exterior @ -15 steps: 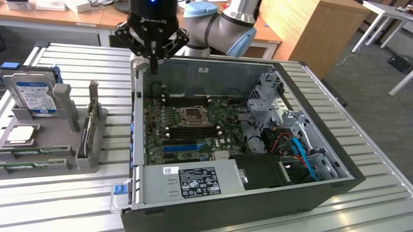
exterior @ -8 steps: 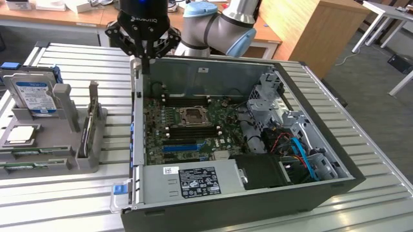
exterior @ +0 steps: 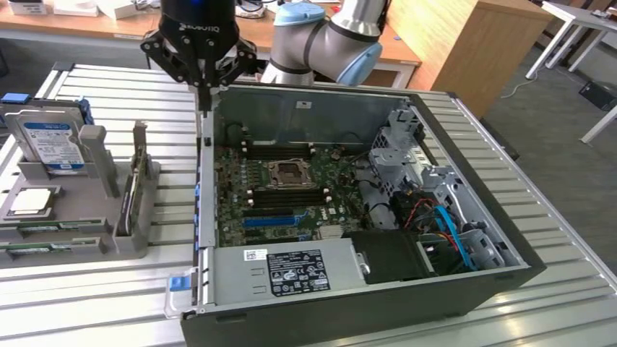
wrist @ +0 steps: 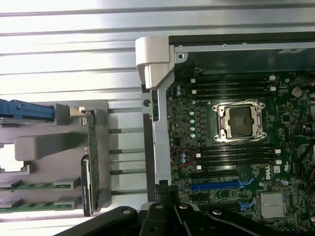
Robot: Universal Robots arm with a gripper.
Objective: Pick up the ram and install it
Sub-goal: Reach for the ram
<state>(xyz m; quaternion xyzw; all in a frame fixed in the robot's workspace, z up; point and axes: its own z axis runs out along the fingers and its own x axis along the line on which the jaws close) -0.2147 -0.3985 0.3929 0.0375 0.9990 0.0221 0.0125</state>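
Two green ram sticks [exterior: 39, 227] sit edge-up in the near slots of a grey holder [exterior: 97, 246], at the exterior view's left. The wrist view shows the same ram sticks [wrist: 29, 186] as thin green strips. My gripper [exterior: 204, 97] hangs shut and empty above the far left corner of the open computer case [exterior: 318, 303], well away from the ram. In the wrist view the gripper [wrist: 163, 191] sits over the case's side wall. The motherboard [exterior: 289, 195] lies inside, with black memory slots [wrist: 236, 155] on both sides of the CPU socket [wrist: 241, 120].
The holder also carries a silver hard drive with a blue label [exterior: 53, 144], an upright card with a metal bracket [exterior: 140, 181] and a square chip [exterior: 29, 202]. A power supply [exterior: 289, 271] and drive cage [exterior: 405, 152] fill the case's near and right sides.
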